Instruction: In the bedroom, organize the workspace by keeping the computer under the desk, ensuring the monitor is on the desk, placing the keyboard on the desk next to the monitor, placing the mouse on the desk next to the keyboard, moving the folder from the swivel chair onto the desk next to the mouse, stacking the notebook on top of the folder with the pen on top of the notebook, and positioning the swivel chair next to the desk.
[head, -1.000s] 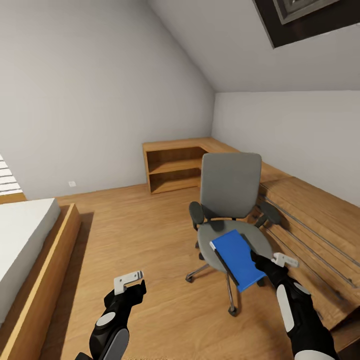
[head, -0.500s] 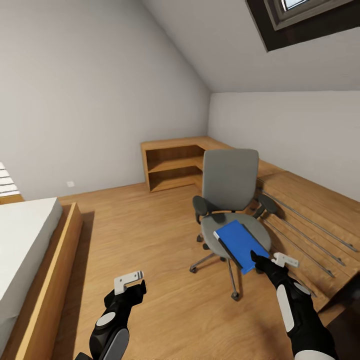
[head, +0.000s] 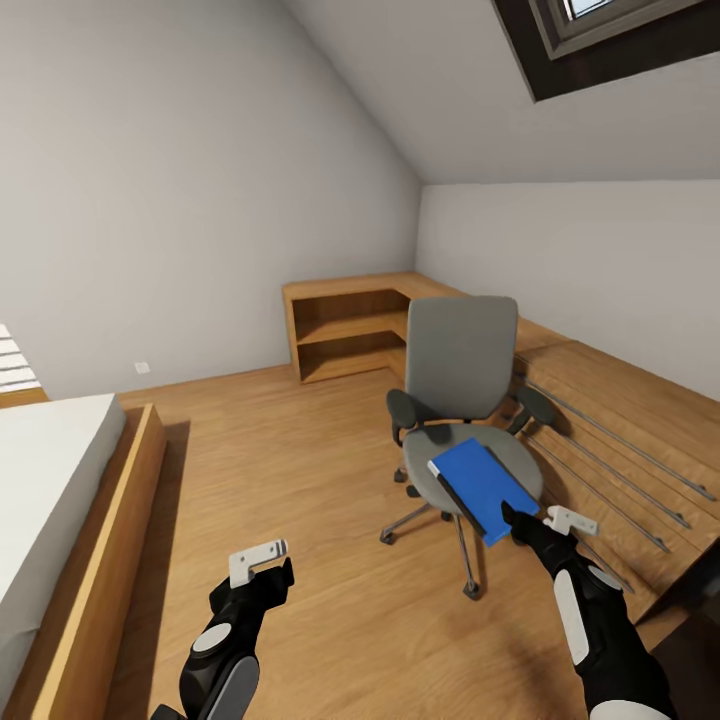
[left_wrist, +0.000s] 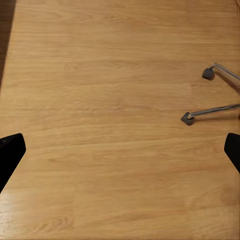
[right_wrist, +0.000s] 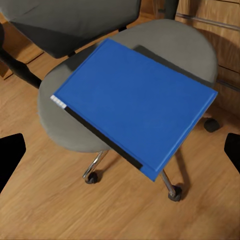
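The blue folder (head: 482, 488) lies on the swivel chair (head: 462, 400) seat, one corner past its front edge. The right gripper (head: 535, 522), spread wide, waits near to grab it

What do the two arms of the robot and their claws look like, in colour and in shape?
Both arms are glossy black with pale grey oval panels on the forearm and wrist. The left claw and the right claw each carry a small white, angular bracket near the tip. In the wrist views the fingertips show as plain black, pointed shapes at the picture edges. No loose cables or printed markings are visible.
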